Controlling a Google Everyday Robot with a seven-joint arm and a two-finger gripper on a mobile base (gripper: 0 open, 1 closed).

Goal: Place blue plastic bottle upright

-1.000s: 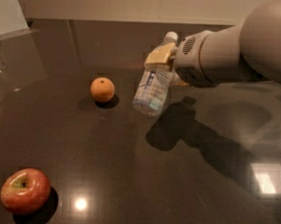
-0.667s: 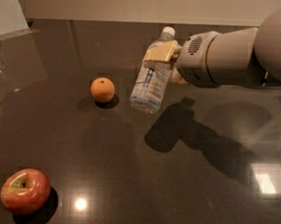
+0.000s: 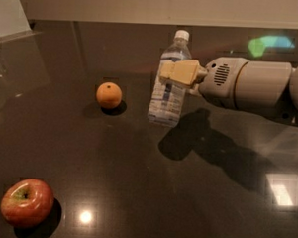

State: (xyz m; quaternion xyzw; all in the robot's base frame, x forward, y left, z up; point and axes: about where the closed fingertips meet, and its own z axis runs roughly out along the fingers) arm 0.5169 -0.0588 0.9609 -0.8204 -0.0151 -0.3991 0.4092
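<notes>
**Tool.** The tool (image 3: 173, 72) is located above the centre of the view and is carried in from 3 o'clock by the arm (image 3: 254, 86). Its tan fingers (image 3: 183, 72) are closed across the blue plastic bottle (image 3: 165, 99), just below the shoulder. Nothing else is held.

**Held item.** The bottle lies directly in the tool, crosswise to the arm. Its long axis runs close to the 12-to-6 line. The white cap (image 3: 182, 35) leans slightly toward 1 o'clock and the base is set toward 7 o'clock. The base is low over the bench (image 3: 136, 190), but contact with the surface cannot be confirmed.

**Finding.** The coming move is judged to depend on that small lean. The axis should be squared to the bench and the base seated flat before the grip is eased. A release made on the tilt could tip the bottle.

**Surroundings.** An orange (image 3: 109, 95) lies at 9 o'clock from the bottle, near it but apart. An apple (image 3: 26, 202) lies at about 7 o'clock, well apart. Neither is judged to obstruct the placement.
</notes>
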